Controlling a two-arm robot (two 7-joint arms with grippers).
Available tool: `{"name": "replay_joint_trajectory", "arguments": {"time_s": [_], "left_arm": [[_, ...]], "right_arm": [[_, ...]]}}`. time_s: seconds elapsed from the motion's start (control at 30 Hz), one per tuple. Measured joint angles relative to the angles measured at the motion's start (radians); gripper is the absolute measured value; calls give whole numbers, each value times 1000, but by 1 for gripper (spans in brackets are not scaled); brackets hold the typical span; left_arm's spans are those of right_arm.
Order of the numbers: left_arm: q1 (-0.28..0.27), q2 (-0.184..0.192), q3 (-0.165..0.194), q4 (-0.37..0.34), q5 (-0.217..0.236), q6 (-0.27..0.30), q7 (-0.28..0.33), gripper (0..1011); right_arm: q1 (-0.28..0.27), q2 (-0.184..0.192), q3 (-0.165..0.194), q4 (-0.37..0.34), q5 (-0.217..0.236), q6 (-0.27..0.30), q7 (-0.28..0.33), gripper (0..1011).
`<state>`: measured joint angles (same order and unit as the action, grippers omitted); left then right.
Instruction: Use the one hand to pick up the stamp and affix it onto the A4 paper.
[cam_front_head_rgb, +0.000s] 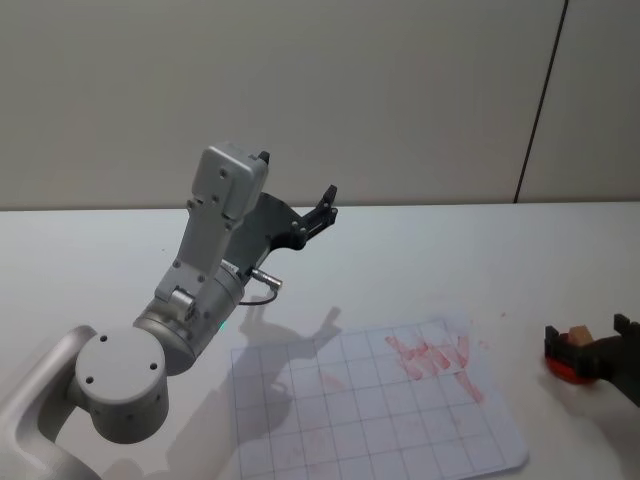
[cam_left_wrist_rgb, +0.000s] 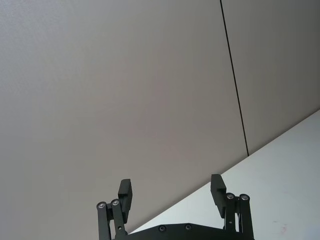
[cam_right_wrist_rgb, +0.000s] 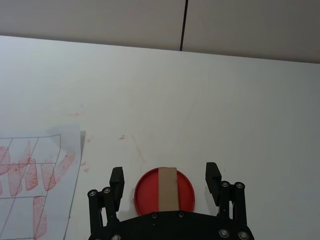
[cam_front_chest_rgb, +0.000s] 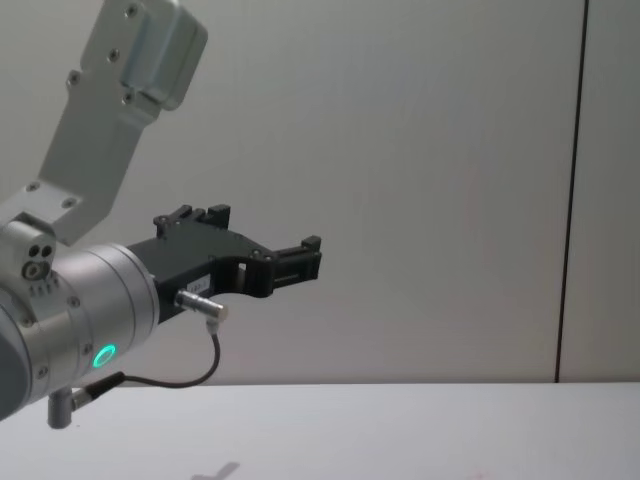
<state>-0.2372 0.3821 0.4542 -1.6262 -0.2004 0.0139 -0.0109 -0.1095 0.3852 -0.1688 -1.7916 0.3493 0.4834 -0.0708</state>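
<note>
Tabletop (cam_front_head_rgb: 450, 250): white, set against a pale wall.

Item 1. Stamp (cam_right_wrist_rgb: 168, 187): light-brown wooden block, standing on a round red ink pad (cam_right_wrist_rgb: 145, 194) near the tabletop's right edge.

Item 2. Right gripper (cam_right_wrist_rgb: 165, 176): black, low over the pad. Its fingers (cam_right_wrist_rgb: 116, 179) are spread wide, one on each side of the stamp, with a gap on both sides and no contact with the wood.

Item 3. A4 paper (cam_front_head_rgb: 370, 410): gridded sheet lying flat near the tabletop's front edge, inward of the pad and apart from it. Red smeared prints fill squares near its far right corner.

Item 4. Left gripper (cam_left_wrist_rgb: 170, 192): black, on a silver wrist with a green glowing ring (cam_front_chest_rgb: 103, 355). It is raised well above the tabletop's left side, fingers parted and holding nothing.
</note>
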Motion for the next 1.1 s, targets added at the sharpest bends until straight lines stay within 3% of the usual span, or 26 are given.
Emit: {"name": "replay_joint_trajectory", "arguments": {"time_s": [0.2, 0.6, 0.67, 0.8, 0.93, 1.1], "left_arm": [[0, 0, 0, 0, 0, 0, 0, 1001], [0, 0, 0, 0, 0, 0, 0, 1001], [0, 0, 0, 0, 0, 0, 0, 1001], [0, 0, 0, 0, 0, 0, 0, 1001], [0, 0, 0, 0, 0, 0, 0, 1001], [0, 0, 0, 0, 0, 0, 0, 1001]], "right_arm": [[2, -4, -2, 17, -15, 7, 6, 923], [2, -11, -7, 37, -48, 9, 11, 589], [-1, -12, -7, 38, -54, 9, 11, 482], [-3, -14, -8, 39, -59, 8, 11, 389], [-6, -17, -8, 40, -66, 7, 12, 233], [-9, -19, -9, 43, -72, 6, 13, 219]]}}
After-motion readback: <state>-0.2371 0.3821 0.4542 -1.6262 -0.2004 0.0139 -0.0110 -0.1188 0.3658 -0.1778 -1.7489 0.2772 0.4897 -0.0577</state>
